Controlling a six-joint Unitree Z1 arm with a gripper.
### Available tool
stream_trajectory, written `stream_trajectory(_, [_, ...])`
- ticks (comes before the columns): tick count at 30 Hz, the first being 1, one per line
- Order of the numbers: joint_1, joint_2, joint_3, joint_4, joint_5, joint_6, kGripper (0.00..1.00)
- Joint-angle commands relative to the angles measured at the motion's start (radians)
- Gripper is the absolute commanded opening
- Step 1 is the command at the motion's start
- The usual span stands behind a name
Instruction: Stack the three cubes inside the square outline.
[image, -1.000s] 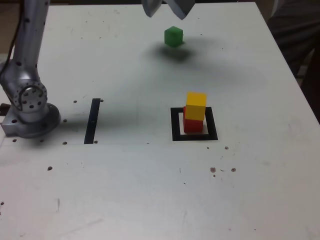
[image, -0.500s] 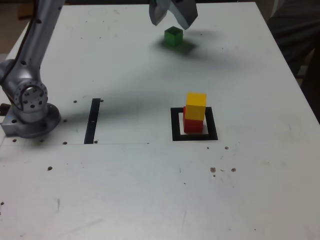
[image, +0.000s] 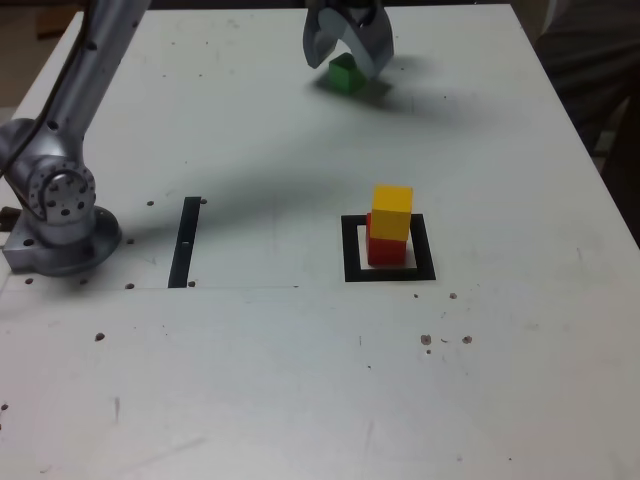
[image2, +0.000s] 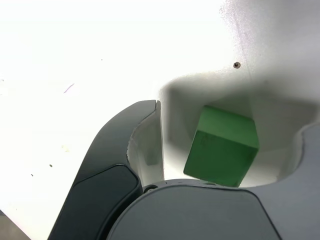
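Straddling the green cube (image2: 222, 147), the hand (image: 348, 52) was seen at the far end of the table (image: 500, 380), its jaws apart with a gap visible on each side of the cube in the wrist view. No contact with the cube could be made out, so nothing was held. The cube sat turned at an angle to the inner faces of the jaws rather than square to them. From that, the chief risk was judged to be a corner-on pinch: if the jaws were closed as they stood, the cube could be twisted, squeezed out sideways, or gripped askew. A skewed grip would be carried over to the stack, where the cube might be set down off-centre.

Well apart from the hand, the yellow cube (image: 392, 212) was seen resting on the red cube (image: 385, 248) inside the square outline (image: 350, 250). The yellow cube appeared shifted slightly toward the exterior view's right of the red one, so a small landing area was offered. A third cube lowered crookedly or released too high was judged likely to topple the pair.
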Motion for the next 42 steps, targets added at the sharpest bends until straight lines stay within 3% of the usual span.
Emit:
stream_trajectory(1, [0.001,0.01,-0.01,0.003,0.003,-0.001,0.82])
stream_trajectory(9, [-0.004,0.019,-0.012,-0.003,0.002,-0.006,0.47])
stream_trajectory(14, [-0.006,0.02,-0.008,-0.006,0.0,-0.005,0.36])
stream_trajectory(28, [-0.01,0.015,0.001,-0.007,-0.045,-0.006,0.35])
stream_trajectory(42, [-0.02,-0.059,0.058,-0.031,-0.125,-0.052,0.35])
